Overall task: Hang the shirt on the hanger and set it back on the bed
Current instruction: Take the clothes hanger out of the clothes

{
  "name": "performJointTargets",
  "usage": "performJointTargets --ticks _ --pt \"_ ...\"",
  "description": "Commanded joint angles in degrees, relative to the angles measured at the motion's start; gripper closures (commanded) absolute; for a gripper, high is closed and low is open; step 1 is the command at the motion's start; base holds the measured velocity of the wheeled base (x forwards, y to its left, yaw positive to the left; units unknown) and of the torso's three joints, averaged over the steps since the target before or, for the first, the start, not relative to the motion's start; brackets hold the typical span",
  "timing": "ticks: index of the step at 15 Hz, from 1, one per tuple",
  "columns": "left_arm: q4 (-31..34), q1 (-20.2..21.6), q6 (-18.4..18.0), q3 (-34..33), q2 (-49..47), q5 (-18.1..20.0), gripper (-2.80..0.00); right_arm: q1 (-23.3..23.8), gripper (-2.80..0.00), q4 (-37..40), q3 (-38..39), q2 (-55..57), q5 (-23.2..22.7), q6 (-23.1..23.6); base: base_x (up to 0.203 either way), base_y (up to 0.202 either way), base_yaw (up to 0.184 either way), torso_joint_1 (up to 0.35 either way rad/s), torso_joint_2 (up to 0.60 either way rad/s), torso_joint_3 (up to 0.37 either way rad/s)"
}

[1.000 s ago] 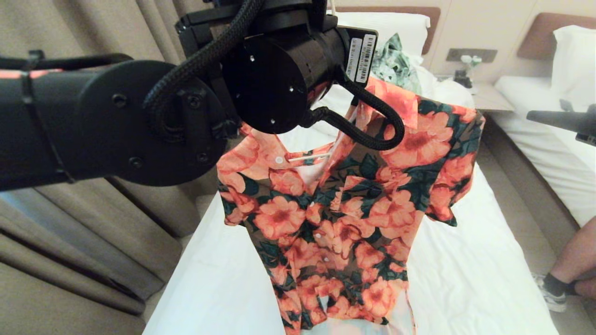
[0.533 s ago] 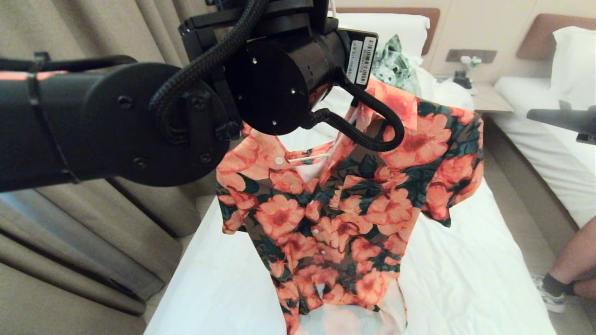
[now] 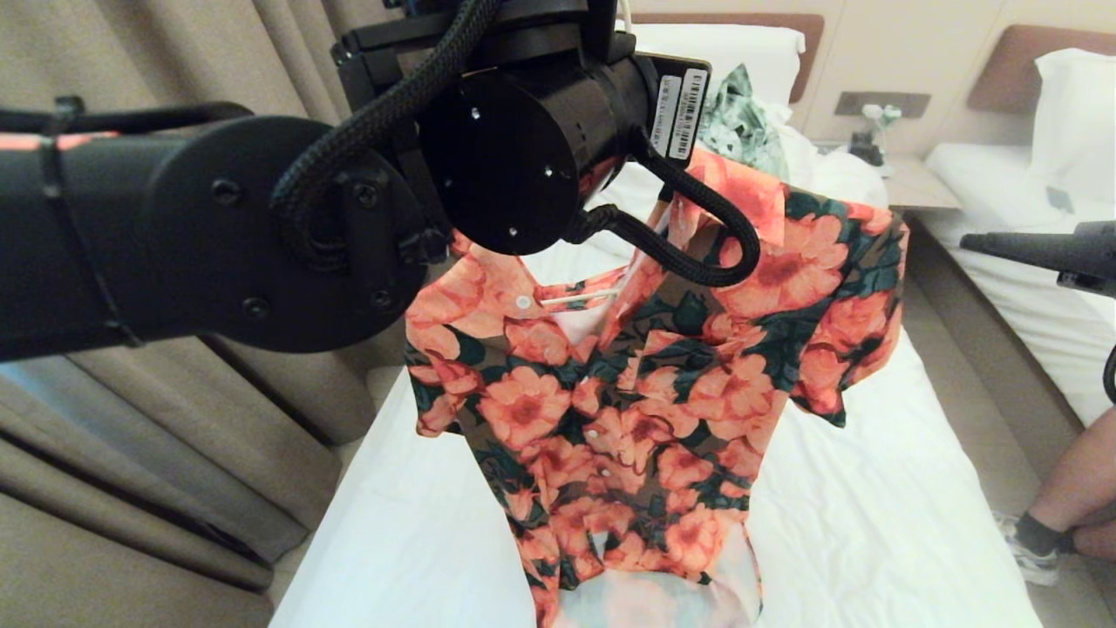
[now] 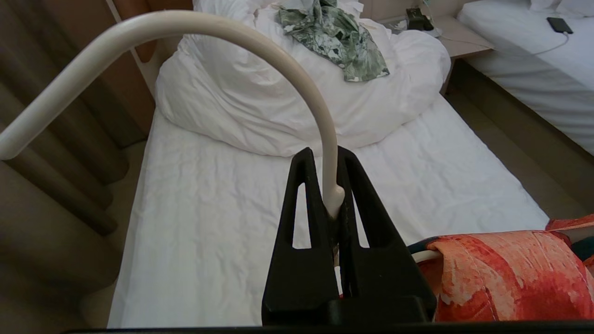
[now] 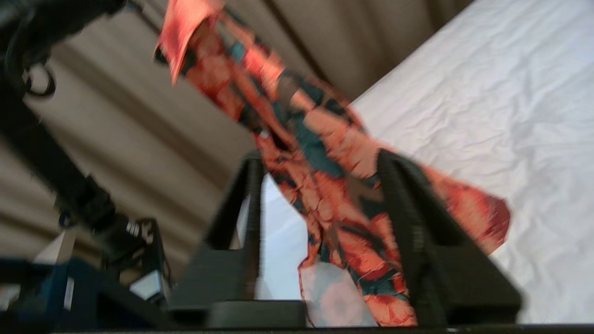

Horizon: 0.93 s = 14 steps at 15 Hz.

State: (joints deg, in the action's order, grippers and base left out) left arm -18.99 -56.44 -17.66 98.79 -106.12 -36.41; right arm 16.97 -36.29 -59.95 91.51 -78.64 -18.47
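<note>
The shirt (image 3: 645,392), orange-pink flowers on dark green, hangs on the cream hanger (image 4: 195,23) above the bed (image 3: 872,488). A short piece of the hanger's bar (image 3: 580,297) shows inside the collar. My left gripper (image 4: 324,155) is shut on the hanger's neck just below the curved hook, with the shirt's shoulder (image 4: 501,273) draped beside it. The big black left arm (image 3: 261,227) fills the upper left of the head view. My right gripper (image 5: 321,157) is open, its jaws wide apart, and the shirt (image 5: 325,153) shows beyond them. Its tip (image 3: 985,244) sits right of the shirt's sleeve, apart from it.
A green-and-white leafy garment (image 4: 338,39) lies on the bunched duvet (image 4: 278,106) at the head of the bed. A second bed (image 3: 1029,288) and a nightstand (image 3: 907,183) stand to the right. A person's leg (image 3: 1072,497) is at the right edge. Curtains (image 3: 131,453) hang on the left.
The right gripper has edged left toward the shirt's sleeve and dropped slightly. The shirt has swayed a little and its hem sits differently. The left arm holds still.
</note>
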Motion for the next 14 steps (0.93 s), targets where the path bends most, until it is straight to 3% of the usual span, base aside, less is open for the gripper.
performJointTargets --ticks 1,5,9,11,14 --pt "-0.1 -0.7 -0.2 0.1 0.0 -0.4 0.0 -0.6 -2.8 -0.3 1.3 2.4 -2.8 5.0 0.0 0.0 0.0 0.0 0.0 0.0" --pt "1.6 -0.4 0.3 0.0 1.3 -0.7 0.0 0.7 -2.8 1.2 -2.5 0.6 -8.5 4.7 0.0 0.0 0.0 0.0 0.0 0.0" --pt "2.4 0.1 0.3 0.3 1.2 -0.2 0.0 4.9 -2.8 2.0 -8.7 -1.2 -9.0 3.5 0.0 0.0 0.0 0.0 0.0 0.0" --pt "2.5 0.3 0.3 2.1 0.7 -0.1 0.0 4.7 -2.8 -4.9 -8.3 0.3 -9.0 3.6 0.0 0.0 0.0 0.0 0.0 0.0" --pt "4.0 0.3 0.3 4.3 0.1 0.4 0.0 4.4 -2.8 -5.9 -6.2 1.0 -9.0 3.5 0.0 0.0 0.0 0.0 0.0 0.0"
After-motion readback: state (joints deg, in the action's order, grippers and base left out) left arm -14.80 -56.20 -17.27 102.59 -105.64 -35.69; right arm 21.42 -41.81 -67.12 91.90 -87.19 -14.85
